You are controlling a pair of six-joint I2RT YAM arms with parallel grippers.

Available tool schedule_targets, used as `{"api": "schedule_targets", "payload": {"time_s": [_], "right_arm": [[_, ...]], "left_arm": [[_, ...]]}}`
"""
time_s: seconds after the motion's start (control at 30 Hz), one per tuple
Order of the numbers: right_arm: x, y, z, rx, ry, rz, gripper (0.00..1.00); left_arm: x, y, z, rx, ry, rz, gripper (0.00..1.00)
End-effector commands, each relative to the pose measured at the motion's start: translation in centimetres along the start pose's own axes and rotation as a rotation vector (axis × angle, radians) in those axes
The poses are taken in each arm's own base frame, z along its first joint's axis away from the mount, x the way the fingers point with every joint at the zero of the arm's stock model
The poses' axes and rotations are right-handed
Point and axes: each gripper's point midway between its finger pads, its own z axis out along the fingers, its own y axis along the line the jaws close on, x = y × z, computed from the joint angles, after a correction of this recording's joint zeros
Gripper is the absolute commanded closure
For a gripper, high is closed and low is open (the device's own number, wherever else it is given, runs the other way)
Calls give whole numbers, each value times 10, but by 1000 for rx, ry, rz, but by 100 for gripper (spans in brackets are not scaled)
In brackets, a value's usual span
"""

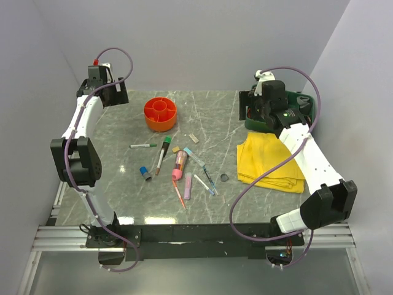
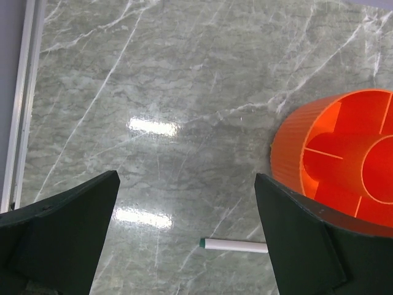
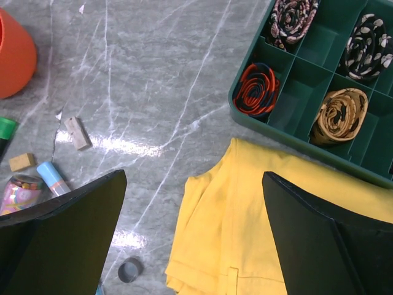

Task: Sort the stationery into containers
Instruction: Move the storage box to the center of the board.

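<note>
Pens, markers, a pink tube (image 1: 179,165), a blue cap (image 1: 145,173), small erasers (image 1: 192,138) and a dark disc (image 1: 224,179) lie scattered mid-table. The round orange organiser (image 1: 160,114) stands behind them; it also shows in the left wrist view (image 2: 334,153), with a green-tipped white pen (image 2: 236,246) below it. The green divided tray (image 3: 307,92) at the back right holds rolled ties. My left gripper (image 1: 113,95) is open and empty, raised at the back left. My right gripper (image 1: 258,114) is open and empty, raised over the tray's near edge.
A folded yellow cloth (image 1: 270,163) lies in front of the green tray, also in the right wrist view (image 3: 258,221). Grey walls close in the table on the left, back and right. A metal rail (image 1: 184,236) runs along the near edge.
</note>
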Motion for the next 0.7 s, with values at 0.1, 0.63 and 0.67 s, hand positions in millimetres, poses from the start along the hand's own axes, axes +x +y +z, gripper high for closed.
{"api": "schedule_targets", "payload": {"time_s": [0.1, 0.63, 0.67], "right_arm": [[-27, 11, -3, -51, -83, -12, 0], [-40, 35, 15, -171, -62, -52, 0], [-40, 35, 15, -172, -60, -52, 0]], "left_arm": [[-17, 13, 10, -91, -13, -3, 1], [-14, -38, 50, -6, 4, 113, 26], [-14, -42, 51, 4, 2, 118, 28]]}}
